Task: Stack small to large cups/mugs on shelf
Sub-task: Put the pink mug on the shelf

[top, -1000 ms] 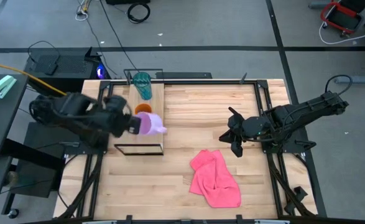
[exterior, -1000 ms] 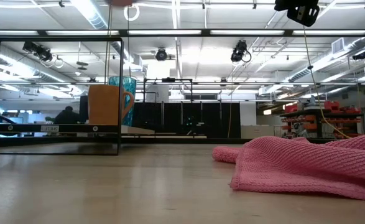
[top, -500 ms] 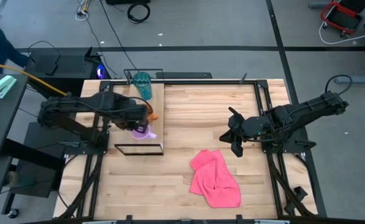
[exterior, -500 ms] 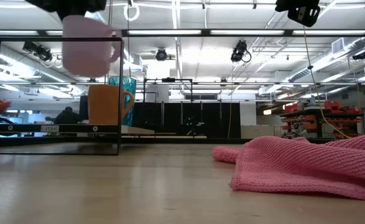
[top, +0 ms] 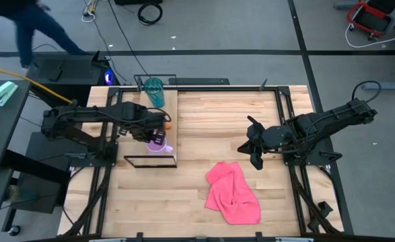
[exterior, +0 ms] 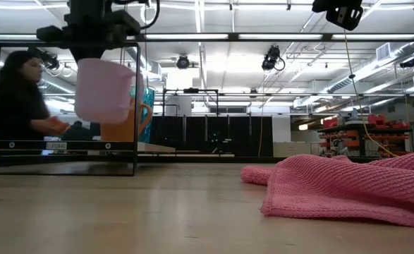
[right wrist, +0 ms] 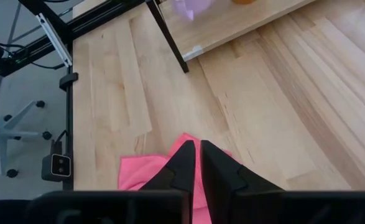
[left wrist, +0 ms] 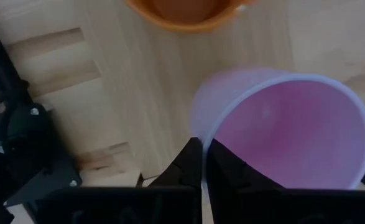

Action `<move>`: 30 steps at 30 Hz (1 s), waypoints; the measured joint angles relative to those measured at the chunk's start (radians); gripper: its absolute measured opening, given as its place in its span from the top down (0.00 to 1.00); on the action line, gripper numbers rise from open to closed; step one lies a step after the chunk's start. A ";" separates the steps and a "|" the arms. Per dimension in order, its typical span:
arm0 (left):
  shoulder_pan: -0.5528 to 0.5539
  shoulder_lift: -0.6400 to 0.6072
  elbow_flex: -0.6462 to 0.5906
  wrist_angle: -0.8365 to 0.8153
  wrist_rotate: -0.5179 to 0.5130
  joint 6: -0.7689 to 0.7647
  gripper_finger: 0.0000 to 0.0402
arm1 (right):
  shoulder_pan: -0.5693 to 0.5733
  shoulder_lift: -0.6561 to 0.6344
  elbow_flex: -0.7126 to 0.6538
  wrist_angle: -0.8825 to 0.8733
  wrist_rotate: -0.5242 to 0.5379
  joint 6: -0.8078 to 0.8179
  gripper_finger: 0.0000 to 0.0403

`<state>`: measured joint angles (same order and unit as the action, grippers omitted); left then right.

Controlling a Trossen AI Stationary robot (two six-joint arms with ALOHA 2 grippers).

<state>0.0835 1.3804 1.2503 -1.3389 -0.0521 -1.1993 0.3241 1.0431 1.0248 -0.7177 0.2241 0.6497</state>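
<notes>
Above the long light-wood shelf [top: 158, 128] on its thin black frame, at the left side of the pale wooden worktop [top: 210, 134], the left tool [top: 158, 136] holds the small lilac-purple mug [top: 158, 142] by its rim, its two dark fingers [left wrist: 222, 171] pinched tight on the wall, one inside and one outside. The low view shows the mug hanging upright in the air, clear of the plank (its base well above the board). Just behind it on the shelf stands the mid-sized orange mug with a handle [exterior: 125, 123], and beyond that, at the shelf's far end, the taller translucent teal tumbler [top: 155, 91]. In the left wrist view the lilac mug's open mouth sits near the orange mug's rim [left wrist: 182, 14] without touching it.

The right tool [top: 254, 153] waits over the worktop's right half, well apart from the shelf, its fingers [right wrist: 216, 168] drawn close together with nothing between them. A crumpled pink knitted cloth [top: 232, 193] lies on the worktop near it, toward the front edge. A person in dark clothing [exterior: 20, 106] shows in the room behind the shelf.
</notes>
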 joint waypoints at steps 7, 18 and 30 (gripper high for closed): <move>-0.001 0.000 -0.060 0.021 -0.030 -0.080 0.97 | 0.000 0.000 0.000 0.000 0.000 0.010 0.97; -0.040 0.000 -0.067 0.020 -0.059 -0.202 0.97 | 0.000 0.000 0.000 0.000 0.000 0.005 0.97; -0.077 0.000 -0.070 0.004 -0.067 -0.256 0.97 | 0.000 0.000 0.000 0.000 0.000 0.001 0.98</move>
<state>0.0068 1.3804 1.1803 -1.3350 -0.1192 -1.4558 0.3241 1.0431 1.0248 -0.7177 0.2241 0.6510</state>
